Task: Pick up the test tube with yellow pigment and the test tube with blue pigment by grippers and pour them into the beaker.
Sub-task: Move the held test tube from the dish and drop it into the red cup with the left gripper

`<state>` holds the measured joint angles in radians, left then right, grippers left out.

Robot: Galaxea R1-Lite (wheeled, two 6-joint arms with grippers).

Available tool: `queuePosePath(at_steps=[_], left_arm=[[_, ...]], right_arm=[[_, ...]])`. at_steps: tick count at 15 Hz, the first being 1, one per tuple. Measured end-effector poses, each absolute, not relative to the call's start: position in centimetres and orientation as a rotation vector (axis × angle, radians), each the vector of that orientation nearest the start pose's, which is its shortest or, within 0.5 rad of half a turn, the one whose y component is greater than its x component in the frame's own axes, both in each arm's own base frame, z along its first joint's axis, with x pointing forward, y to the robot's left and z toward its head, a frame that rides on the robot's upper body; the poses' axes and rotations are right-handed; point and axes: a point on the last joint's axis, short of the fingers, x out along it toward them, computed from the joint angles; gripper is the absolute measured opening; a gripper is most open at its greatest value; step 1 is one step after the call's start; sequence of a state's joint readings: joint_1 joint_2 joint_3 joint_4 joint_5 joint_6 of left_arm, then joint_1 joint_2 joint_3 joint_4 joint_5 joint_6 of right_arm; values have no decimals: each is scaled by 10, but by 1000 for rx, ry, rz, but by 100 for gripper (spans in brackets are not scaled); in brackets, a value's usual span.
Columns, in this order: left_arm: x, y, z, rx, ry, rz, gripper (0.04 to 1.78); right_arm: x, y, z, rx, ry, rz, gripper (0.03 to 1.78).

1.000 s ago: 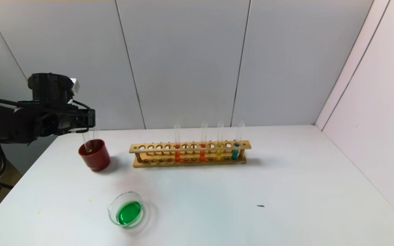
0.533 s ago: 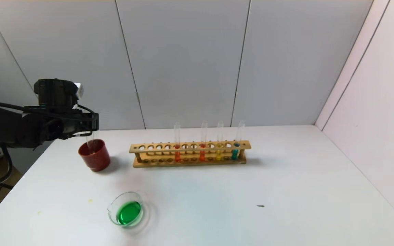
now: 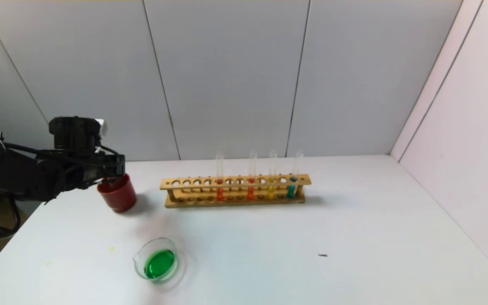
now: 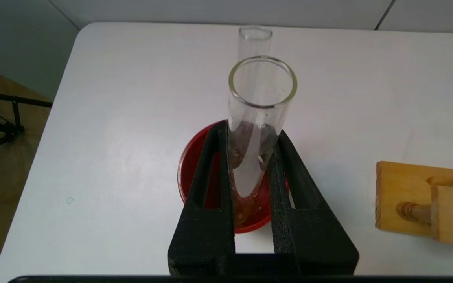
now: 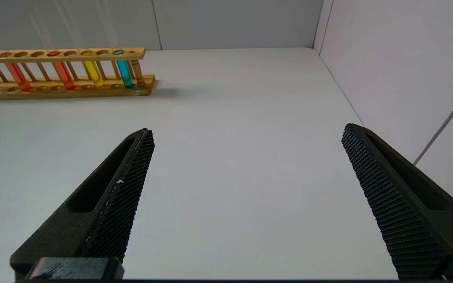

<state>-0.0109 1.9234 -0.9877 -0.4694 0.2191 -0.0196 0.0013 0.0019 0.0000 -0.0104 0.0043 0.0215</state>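
Note:
My left gripper (image 3: 115, 170) is shut on a nearly empty clear test tube (image 4: 262, 90) with a yellowish trace at its bottom. The tube stands upright with its lower end inside the dark-red cup (image 3: 119, 199), which also shows in the left wrist view (image 4: 189, 173). A second empty tube (image 4: 255, 35) stands in the cup behind it. The test tube with yellow pigment (image 3: 271, 188) and the test tube with blue pigment (image 3: 291, 188) stand in the wooden rack (image 3: 235, 182). The beaker (image 3: 155, 242) holds green liquid at the front left. My right gripper (image 5: 248, 129) is open and empty over bare table.
Two tubes with orange-red liquid (image 3: 220, 190) stand in the rack left of the yellow one. The rack's end (image 4: 407, 196) lies close to the cup. A small dark speck (image 3: 322, 255) lies on the table. Walls close the back and right.
My left gripper has come down and a little to the right, lowering the held tube deep into the red cup. Nothing else has moved.

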Motion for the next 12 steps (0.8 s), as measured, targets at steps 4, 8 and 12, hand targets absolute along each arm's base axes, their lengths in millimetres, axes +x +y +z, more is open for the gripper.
queuePosePath(at_steps=[4,8,12], left_arm=[[355,1,126,24,463,210,31],[354,1,126,30,442,207,51],[352,1,129,32,437,207,113]], right_arm=[[-23,0,77,21,-8,5,174],[-23,0,77,21,-8,6,174],[-23,0,77,21,-8,5,174]])
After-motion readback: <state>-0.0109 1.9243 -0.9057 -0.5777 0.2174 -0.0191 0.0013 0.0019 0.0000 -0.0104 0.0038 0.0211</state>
